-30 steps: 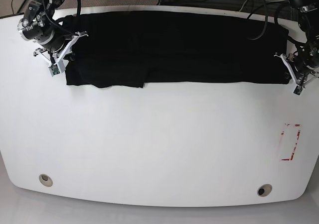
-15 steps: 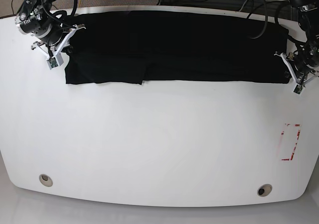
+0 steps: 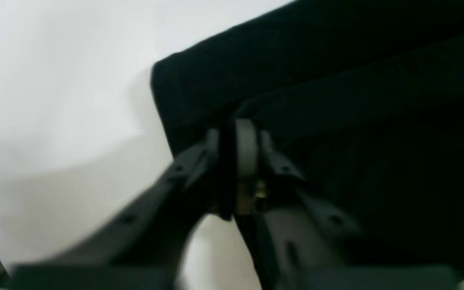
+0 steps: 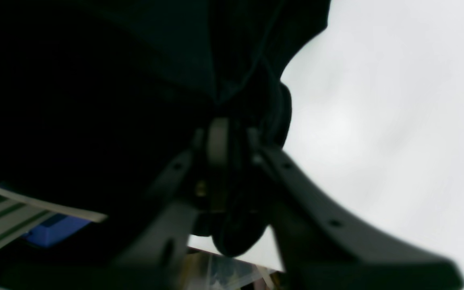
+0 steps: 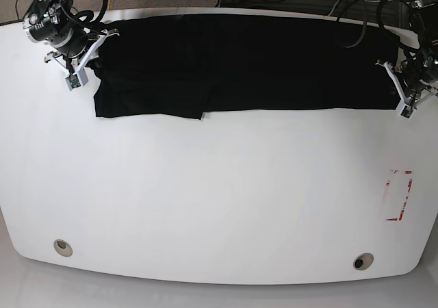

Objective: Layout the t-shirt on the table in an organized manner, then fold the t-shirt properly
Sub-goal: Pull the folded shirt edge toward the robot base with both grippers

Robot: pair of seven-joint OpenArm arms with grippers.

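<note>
While the black cotton t-shirt lay spread in a wide band along the far edge of the glossy white desk, the left fingers and right fingers each pinched one end's fabric.

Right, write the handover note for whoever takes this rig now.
Left gripper: at one end of the black t-shirt; jaws narrow, too blurred to tell if they grip.
Right gripper: at the other end, same doubt.
Shirt: a long band along the far edge of the white glossy table.
Done: laid out, apparently folded lengthwise; near edge is stepped.
Left: probably even that edge, then fold the band shorter.
</note>
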